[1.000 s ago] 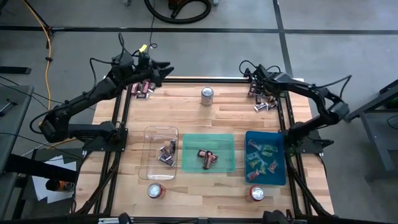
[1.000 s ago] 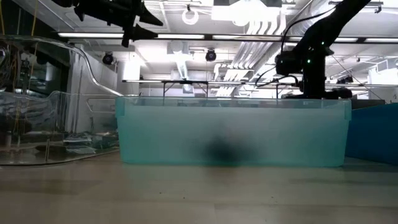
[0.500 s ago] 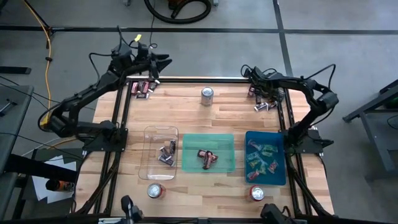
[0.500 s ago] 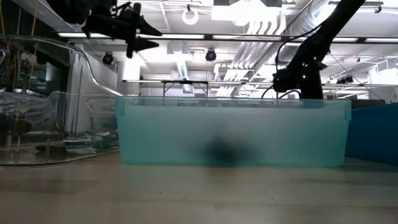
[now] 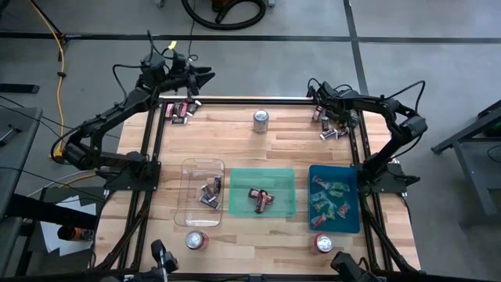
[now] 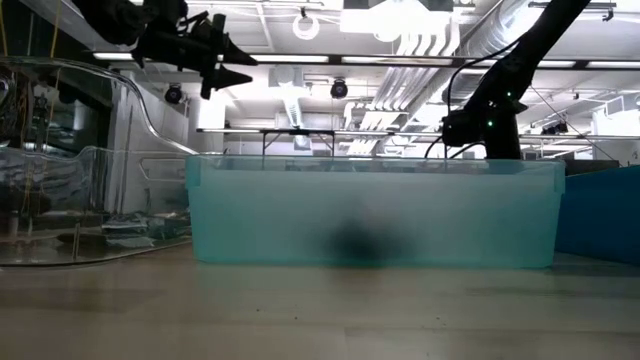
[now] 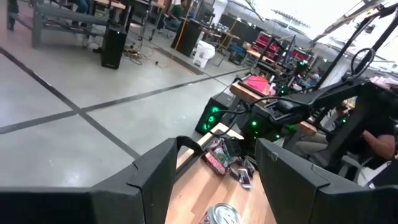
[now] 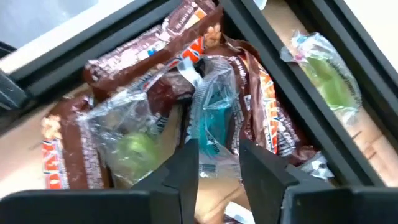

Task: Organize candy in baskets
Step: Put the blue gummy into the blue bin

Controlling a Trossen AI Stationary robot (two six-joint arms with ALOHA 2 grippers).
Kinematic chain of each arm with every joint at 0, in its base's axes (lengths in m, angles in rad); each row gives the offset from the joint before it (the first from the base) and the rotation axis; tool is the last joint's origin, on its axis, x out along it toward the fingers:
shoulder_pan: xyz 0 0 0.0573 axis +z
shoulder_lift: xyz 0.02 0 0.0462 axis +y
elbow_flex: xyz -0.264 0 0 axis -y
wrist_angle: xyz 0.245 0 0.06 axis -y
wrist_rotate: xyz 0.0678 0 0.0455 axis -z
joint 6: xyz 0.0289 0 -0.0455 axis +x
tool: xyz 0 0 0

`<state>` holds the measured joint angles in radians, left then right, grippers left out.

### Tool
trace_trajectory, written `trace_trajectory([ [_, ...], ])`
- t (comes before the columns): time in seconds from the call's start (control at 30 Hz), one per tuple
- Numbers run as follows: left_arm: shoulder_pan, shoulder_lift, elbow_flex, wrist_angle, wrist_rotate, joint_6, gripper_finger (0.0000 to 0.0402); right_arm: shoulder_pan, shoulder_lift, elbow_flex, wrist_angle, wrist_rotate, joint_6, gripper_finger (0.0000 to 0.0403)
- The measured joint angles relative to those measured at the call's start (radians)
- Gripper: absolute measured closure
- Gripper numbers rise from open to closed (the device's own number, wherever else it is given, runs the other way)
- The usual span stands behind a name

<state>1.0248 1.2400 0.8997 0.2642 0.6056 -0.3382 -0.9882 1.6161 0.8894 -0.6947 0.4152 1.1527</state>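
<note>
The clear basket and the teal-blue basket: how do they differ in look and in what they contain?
The clear basket has see-through walls, so the wood shows through; the teal-blue basket is solid colour. The clear basket holds only a few dark wrapped candies, gathered at one side; the teal-blue basket holds light green and pink candies spread over most of its floor. Both are shallow rectangular trays of similar size, lying flat on the table.

We are in a big robotics lab or workshop: bare concrete floor (image 5: 258,19), exposed ceiling ducts (image 6: 420,40) with strip lights, and, ahead of the left fingers (image 7: 155,174), more workbenches (image 7: 261,87) with green-lit electronics.
</note>
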Motion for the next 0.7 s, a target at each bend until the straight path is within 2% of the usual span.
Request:
trace_trajectory([
  [0.2, 0.009, 0.0, 0.0, 0.0, 0.0, 0.0, 0.0198, 0.0, 0.0, 0.0, -0.002, 0.0, 0.002, 0.0307],
  [0.27, 0.009, 0.0, 0.0, 0.001, 0.0, 0.006, 0.0198, 0.0, 0.0, 0.0, -0.002, -0.003, 0.002, 0.033],
  [0.37, 0.017, -0.009, 0.0, 0.013, 0.002, 0.008, 0.0198, 0.0, -0.007, 0.0, -0.004, -0.025, -0.026, 0.0385],
  [0.43, 0.031, -0.023, 0.0, 0.037, 0.003, 0.009, 0.0198, 0.007, -0.025, 0.0, -0.006, -0.027, -0.036, 0.0393],
  [0.57, 0.059, -0.042, 0.0, 0.049, 0.003, 0.007, 0.0198, 0.028, -0.106, 0.0, -0.009, -0.025, -0.083, 0.0401],
  [0.7, 0.068, -0.048, 0.0, 0.048, 0.022, 0.002, 0.0198, 0.084, -0.242, 0.0, 0.005, -0.01, -0.157, 0.0402],
])
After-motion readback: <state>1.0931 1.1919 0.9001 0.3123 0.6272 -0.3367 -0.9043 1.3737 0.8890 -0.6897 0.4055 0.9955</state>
